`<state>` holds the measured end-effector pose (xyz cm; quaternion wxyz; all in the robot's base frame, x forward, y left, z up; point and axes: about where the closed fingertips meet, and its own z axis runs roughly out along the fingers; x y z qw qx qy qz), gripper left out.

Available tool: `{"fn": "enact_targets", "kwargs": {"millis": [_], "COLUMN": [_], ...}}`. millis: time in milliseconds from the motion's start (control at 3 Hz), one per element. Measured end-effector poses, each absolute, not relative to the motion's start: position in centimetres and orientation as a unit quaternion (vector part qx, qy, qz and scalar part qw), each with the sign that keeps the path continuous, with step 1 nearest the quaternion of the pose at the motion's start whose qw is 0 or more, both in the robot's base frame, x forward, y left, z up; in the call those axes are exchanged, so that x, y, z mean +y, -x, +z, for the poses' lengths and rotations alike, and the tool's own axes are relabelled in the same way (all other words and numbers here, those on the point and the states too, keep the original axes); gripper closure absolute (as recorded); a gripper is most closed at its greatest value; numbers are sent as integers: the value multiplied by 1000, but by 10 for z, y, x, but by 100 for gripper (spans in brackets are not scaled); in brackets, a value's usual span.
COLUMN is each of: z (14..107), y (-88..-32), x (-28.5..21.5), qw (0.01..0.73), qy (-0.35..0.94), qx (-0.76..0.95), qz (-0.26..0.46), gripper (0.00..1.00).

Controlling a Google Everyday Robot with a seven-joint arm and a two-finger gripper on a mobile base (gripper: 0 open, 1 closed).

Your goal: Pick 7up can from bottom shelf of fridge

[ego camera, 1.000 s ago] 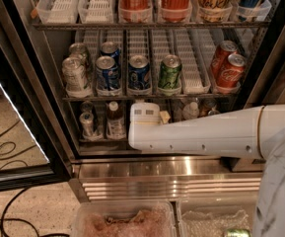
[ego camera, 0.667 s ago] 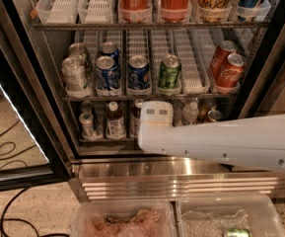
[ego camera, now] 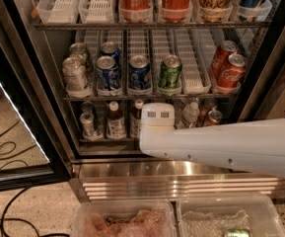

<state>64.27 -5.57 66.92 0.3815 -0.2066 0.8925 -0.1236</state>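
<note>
The fridge point(ego camera: 28, 83) stands with its door open. My white arm point(ego camera: 231, 144) reaches in from the right, and its wrist block point(ego camera: 157, 116) sits in front of the middle of the bottom shelf point(ego camera: 102, 138). My gripper lies beyond that block, inside the shelf, hidden from this view. The 7up can does not show; the lane behind my wrist is covered. On the bottom shelf I see a slim silver can point(ego camera: 88, 124) at the left, two dark bottles point(ego camera: 115, 122) beside it, a clear bottle point(ego camera: 189, 114) and a brownish can point(ego camera: 213, 117) to the right.
The middle rack holds silver cans point(ego camera: 76, 76), blue cans point(ego camera: 139, 73), a green can point(ego camera: 170, 73) and red cans point(ego camera: 230, 72). The ribbed steel base point(ego camera: 132, 179) runs below. Two clear bins point(ego camera: 124, 221) sit on the floor in front. Cables point(ego camera: 4, 152) lie at the left.
My arm has shifted to the right along the bottom shelf, from the lane beside the bottles toward the middle. The items on the shelves have not moved.
</note>
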Motion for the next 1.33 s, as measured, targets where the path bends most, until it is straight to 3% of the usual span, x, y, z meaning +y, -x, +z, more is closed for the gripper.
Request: {"fn": "enact_targets", "kwargs": {"millis": [667,1333], "z": [692,699], "y": [-624,-613], "x": [-67,-81], "qw": [409,396], "qy": [197,203], "qx": [881,890], "qz": [-135,-102], "gripper": [100,100]}}
